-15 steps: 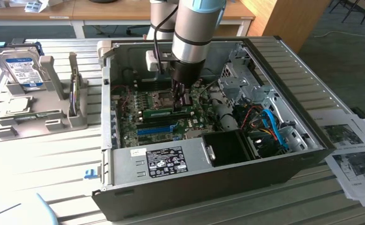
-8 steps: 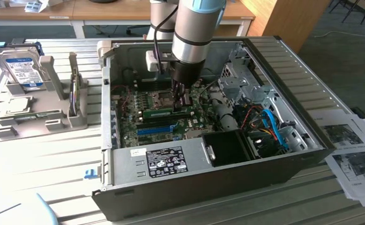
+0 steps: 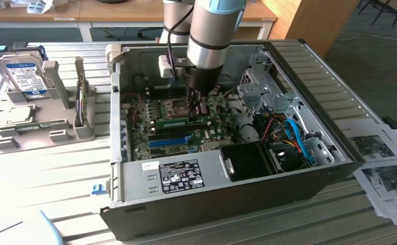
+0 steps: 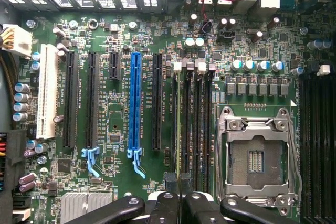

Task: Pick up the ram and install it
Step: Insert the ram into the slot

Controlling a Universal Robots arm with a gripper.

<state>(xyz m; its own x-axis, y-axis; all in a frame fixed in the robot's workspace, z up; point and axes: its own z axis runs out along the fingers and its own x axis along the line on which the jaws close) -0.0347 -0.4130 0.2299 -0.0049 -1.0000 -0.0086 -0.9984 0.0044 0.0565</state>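
Exterior view: the arm (image 3: 208, 30) drops straight down into the open computer case (image 3: 321, 87), its gripper (image 3: 200, 116) low over the motherboard (image 3: 141, 145), fingers pressed onto the end of the ram (image 3: 173, 123) nearer the exterior view's right. The ram stands on edge along a memory slot, stretching away towards the exterior view's left. Wrist view: the dark fingertips (image 4: 171, 183) sit almost together at the end of the black memory slots (image 4: 197, 124), between the blue slot (image 4: 136, 103) and the processor socket (image 4: 255, 156).
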